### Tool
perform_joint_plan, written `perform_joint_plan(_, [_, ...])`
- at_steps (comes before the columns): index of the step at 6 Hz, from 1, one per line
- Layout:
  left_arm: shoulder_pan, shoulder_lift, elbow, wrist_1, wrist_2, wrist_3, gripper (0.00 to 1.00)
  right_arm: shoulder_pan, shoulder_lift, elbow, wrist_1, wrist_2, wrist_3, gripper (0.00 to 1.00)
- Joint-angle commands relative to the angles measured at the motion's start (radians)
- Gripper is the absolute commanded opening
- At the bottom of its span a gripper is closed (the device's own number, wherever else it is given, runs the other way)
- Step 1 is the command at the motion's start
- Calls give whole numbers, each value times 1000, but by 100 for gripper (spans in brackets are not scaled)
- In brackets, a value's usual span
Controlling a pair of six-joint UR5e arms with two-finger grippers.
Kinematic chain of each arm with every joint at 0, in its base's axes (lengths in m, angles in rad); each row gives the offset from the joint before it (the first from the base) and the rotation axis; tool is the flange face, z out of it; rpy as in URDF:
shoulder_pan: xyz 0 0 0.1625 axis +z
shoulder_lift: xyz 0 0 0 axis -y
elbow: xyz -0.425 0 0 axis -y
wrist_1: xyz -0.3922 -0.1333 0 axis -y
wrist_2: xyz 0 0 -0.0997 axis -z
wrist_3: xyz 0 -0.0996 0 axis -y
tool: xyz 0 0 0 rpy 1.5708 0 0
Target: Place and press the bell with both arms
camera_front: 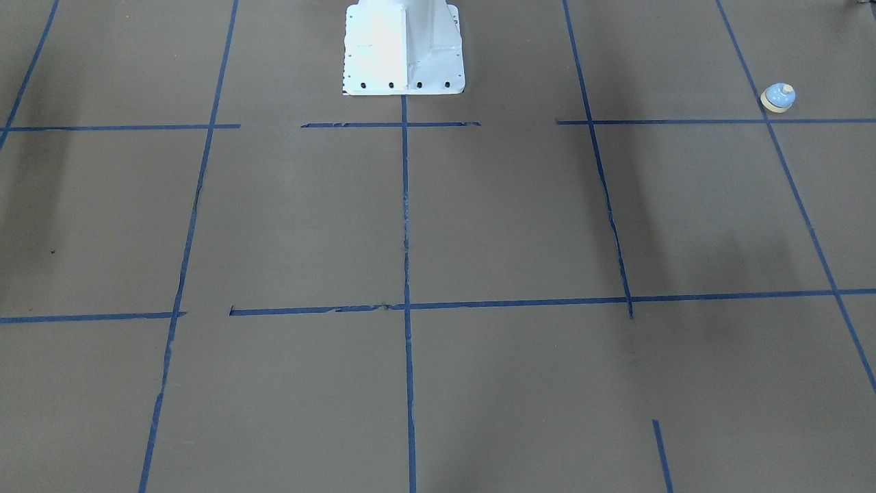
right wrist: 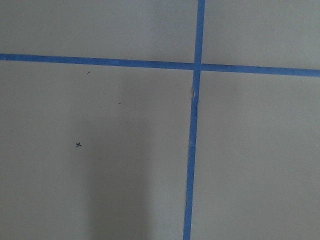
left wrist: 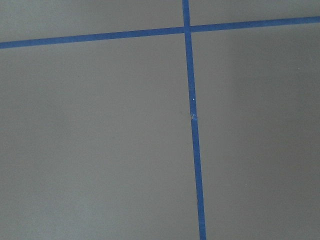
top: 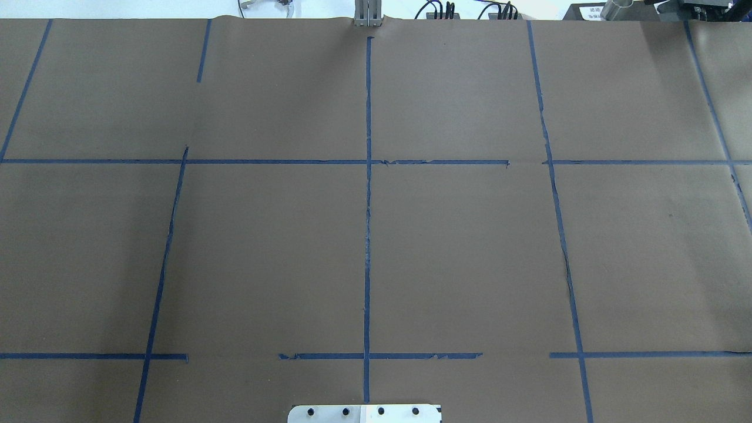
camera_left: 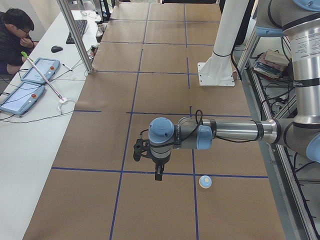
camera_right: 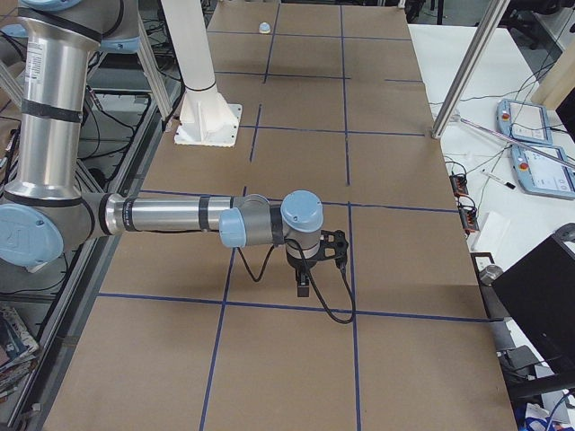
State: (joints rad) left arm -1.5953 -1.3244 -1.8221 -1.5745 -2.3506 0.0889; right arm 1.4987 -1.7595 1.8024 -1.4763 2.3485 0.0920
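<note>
1. Exterior left view: left gripper [camera_left: 158, 173] hangs off the near arm's horizontal forearm, pointing straight down over the table [camera_left: 160, 60], high above it
2. Finger gap on the left gripper: cannot tell (it shows only in this side view, too small to judge). It holds and touches nothing
3. Bell [camera_left: 205, 181] sits on the table just beside a tape crossing, near the left gripper but apart from it, on the robot's side of the gripper
4. Front-facing view puts the bell [camera_front: 778, 97] far out on the robot's left, just on the robot's side of a tape line, well apart from the white pedestal [camera_front: 404, 48]
5. Exterior right view: right gripper [camera_right: 304, 288] also points down above the table, near a tape line. Finger opening: cannot tell. Nothing held
6. Bell shows there as a small speck at the far end [camera_right: 263, 28], well apart from the right gripper
7. Both wrist views show only brown cover and a tape crossing
</note>
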Motion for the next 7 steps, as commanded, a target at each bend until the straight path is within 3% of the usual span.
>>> perform_joint_plan(1, [0, 20, -15, -1, 1, 2, 100, 0, 0, 0, 1, 0, 0, 100])
perform_joint_plan(3, [5, 13, -26, -4, 7, -1, 100, 1, 0, 3, 1, -2, 2, 100])
perform_joint_plan(5, [-1, -10, -28, -96, -15, 1, 100, 0, 1, 3, 1, -2, 2, 100])
perform_joint_plan(7, [23, 107, -40, -298, -55, -71, 100, 0, 2, 5, 1, -2, 2, 100])
